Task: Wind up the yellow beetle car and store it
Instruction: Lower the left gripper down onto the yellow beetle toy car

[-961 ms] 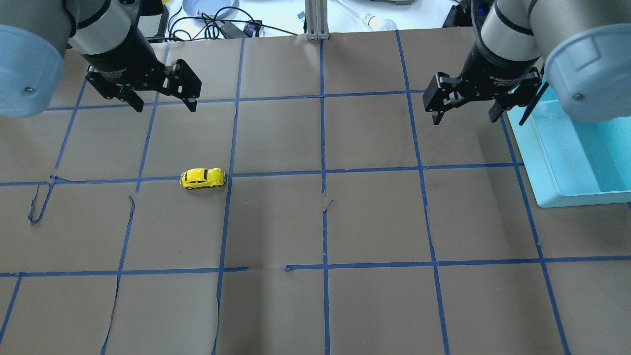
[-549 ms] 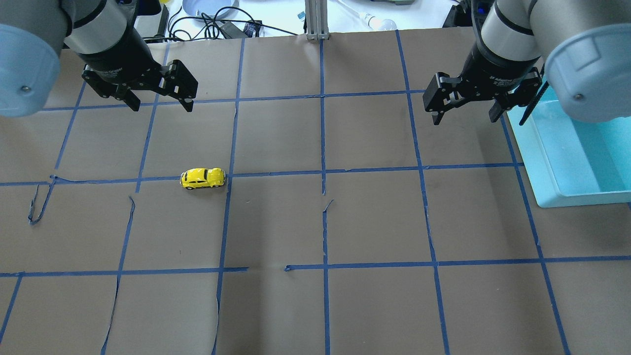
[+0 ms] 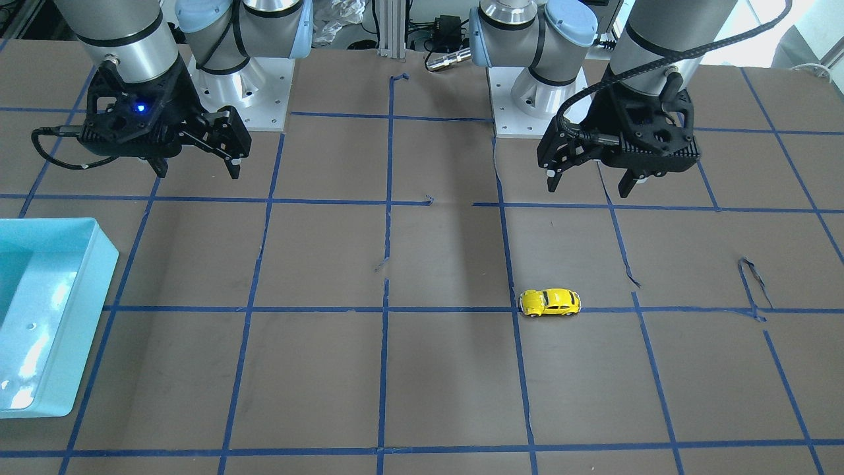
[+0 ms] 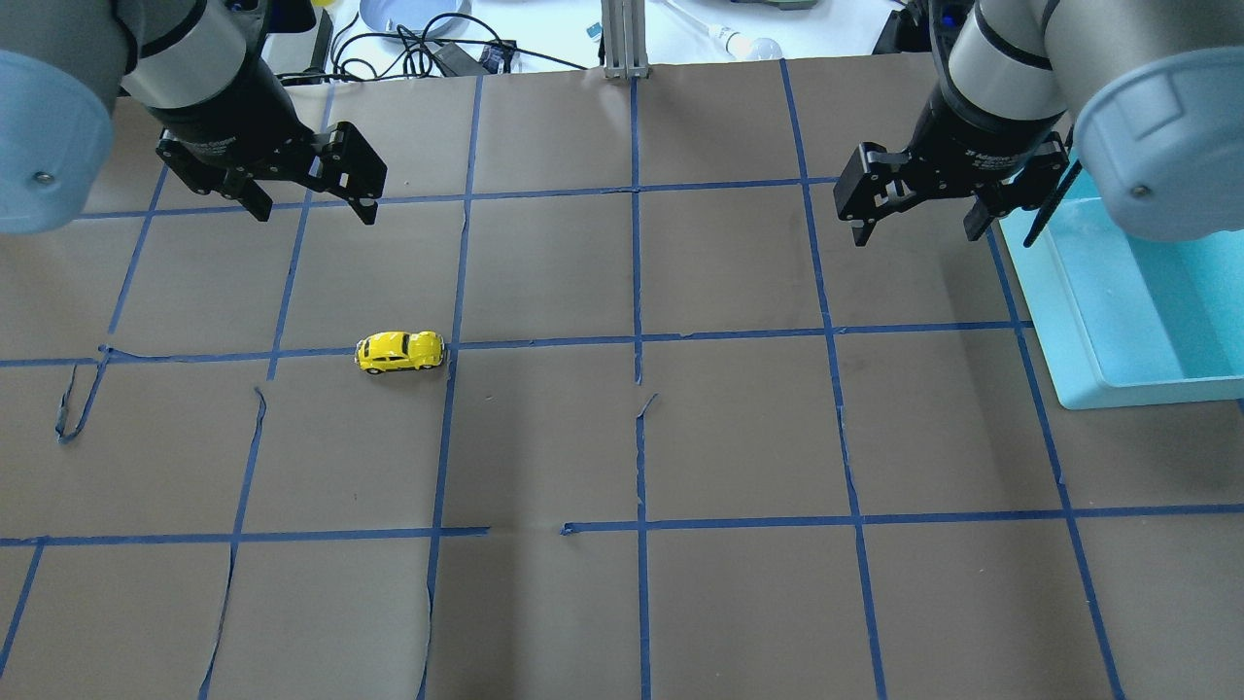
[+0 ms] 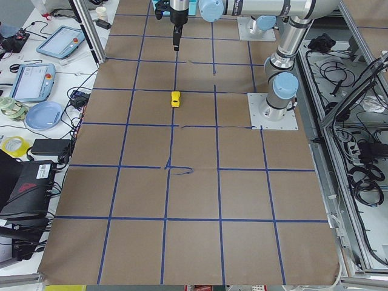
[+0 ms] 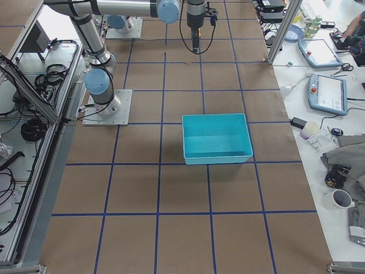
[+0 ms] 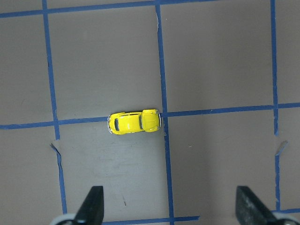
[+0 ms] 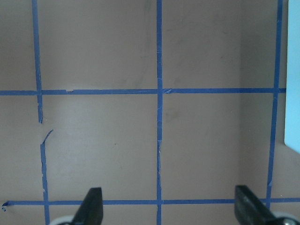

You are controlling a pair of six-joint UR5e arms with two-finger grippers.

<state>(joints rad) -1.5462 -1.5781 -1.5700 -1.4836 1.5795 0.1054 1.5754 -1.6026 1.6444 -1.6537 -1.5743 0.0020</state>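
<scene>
There is one tiny, bright yellow beetle car [image 4: 400,351] and one rectangular turquoise plastic bin [image 6: 218,157]. Both sit on one brown-papered table [image 4: 739,437]. The black two-finger grippers number two: left gripper [image 4: 316,212] and right gripper [image 4: 915,236].

Brown table [image 4: 739,428], blue tape grid [image 4: 638,340], blue plate [image 5: 43,115].

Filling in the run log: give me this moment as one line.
car: on table, ungrasped | left gripper: open, raised | right gripper: open, raised | bin: empty
</scene>
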